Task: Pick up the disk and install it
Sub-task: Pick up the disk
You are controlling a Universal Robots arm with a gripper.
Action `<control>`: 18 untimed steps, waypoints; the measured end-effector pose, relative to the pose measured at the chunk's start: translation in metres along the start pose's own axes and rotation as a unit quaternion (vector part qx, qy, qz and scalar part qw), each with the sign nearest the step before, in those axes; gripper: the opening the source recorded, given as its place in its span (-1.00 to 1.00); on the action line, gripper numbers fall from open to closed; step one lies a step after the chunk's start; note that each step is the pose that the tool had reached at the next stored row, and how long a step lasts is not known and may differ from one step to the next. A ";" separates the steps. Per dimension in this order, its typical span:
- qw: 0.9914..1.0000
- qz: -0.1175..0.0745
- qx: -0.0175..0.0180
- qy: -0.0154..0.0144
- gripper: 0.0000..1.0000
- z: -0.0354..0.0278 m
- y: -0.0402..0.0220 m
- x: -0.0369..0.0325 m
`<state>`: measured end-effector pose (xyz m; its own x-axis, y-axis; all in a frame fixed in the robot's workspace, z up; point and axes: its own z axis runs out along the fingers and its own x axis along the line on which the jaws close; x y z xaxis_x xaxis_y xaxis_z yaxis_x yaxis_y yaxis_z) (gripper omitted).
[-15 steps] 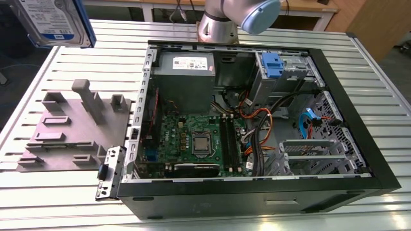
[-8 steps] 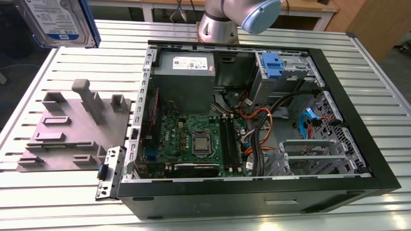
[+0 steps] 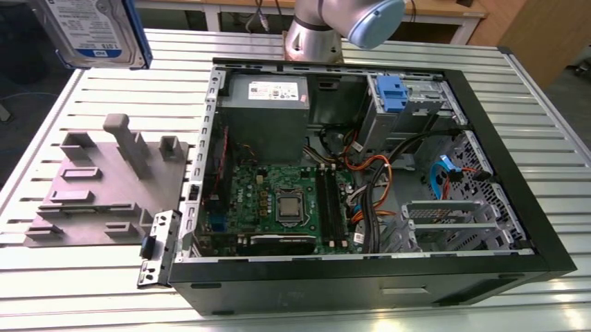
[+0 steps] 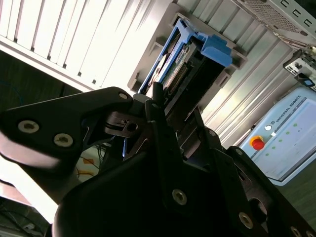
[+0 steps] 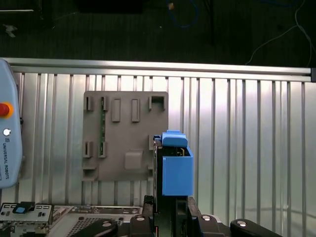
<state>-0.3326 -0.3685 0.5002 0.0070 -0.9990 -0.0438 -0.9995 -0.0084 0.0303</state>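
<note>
The table (image 3: 517, 83), a slatted aluminium top, carries all the work. The open case (image 3: 369, 266) lies on its side at the centre and right of the exterior view, so that its interior faces upward and can be reached from above. The arm (image 3: 342, 24) is based at the far edge of the table, behind the case.

The plate (image 3: 83, 187), a grey fixture with raised slots, lies flat on the table just beside the case, at the exterior view's left. The slots appear meant to stand parts on edge for pickup.

A blue latch (image 3: 392, 93) stands in the case's far right corner, on a grey metal cage.

The disk (image 3: 93, 31) is in the air at the far left of the exterior view, clear of the table and well apart from the case. In the first wrist view it hangs over the plate, touching none of its slots. It is held on edge, with one blue side rail towards that camera.

The gripper (image 5: 169, 200) is clamped on the disk, with the black fingers (image 4: 157, 106) pressed against its sides. The disk projects beyond the fingertips, which leaves its free end clear for insertion. Judged from this, pickup is complete and installation is not yet done.
</note>
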 end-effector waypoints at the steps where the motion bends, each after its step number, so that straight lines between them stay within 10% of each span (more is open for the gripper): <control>1: 1.000 0.000 0.000 0.000 -0.30 0.0000 -0.0014 0.0000; 18: 1.000 0.000 0.000 0.000 -0.30 -0.0008 -0.0251 0.0002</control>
<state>-0.3075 -0.3685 0.5002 0.0071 -0.9990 -0.0441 -0.9995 -0.0084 0.0304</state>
